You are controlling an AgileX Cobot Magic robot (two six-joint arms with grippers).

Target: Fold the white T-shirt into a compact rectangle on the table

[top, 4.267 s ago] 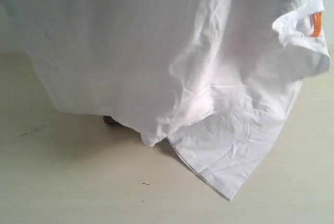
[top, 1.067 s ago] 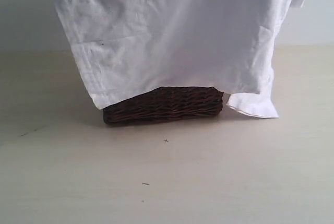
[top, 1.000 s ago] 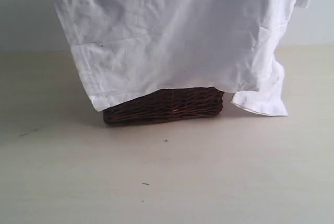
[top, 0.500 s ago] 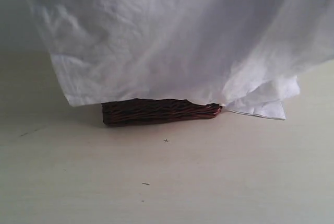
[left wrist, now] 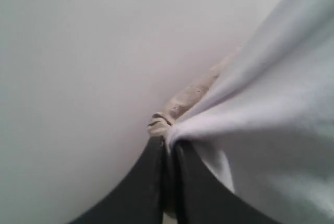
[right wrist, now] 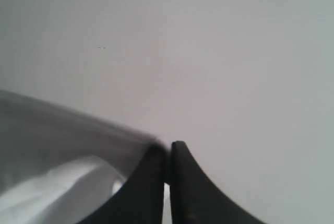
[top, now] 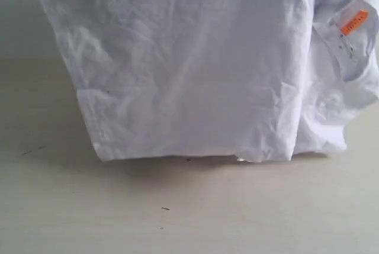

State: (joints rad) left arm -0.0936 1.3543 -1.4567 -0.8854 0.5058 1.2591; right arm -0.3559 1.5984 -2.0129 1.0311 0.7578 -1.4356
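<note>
The white T-shirt (top: pixel 189 70) hangs as a wide creased sheet across the exterior view. Its lower hem (top: pixel 195 157) is just at the table (top: pixel 177 218), and its orange neck tag (top: pixel 353 22) shows at the upper right, above a bunched fold that rests on the table. Both grippers are above the top of that view. In the left wrist view my left gripper (left wrist: pixel 168 143) is shut, pinching a gathered edge of the shirt (left wrist: pixel 261 125). My right gripper (right wrist: pixel 168 148) is shut on a thin taut edge of the shirt (right wrist: pixel 57 140).
A few tiny dark specks (top: pixel 164 208) lie on the bare beige table in front of the shirt. A pale wall (top: pixel 18 17) stands behind the table at the left. A crumpled beige bit (left wrist: pixel 180 101) sits at the left fingertips; what it is I cannot tell.
The hanging shirt has come down and forward. Its hem now reaches the table and covers the dark wicker basket. The orange neck tag has swung into view at the right.
</note>
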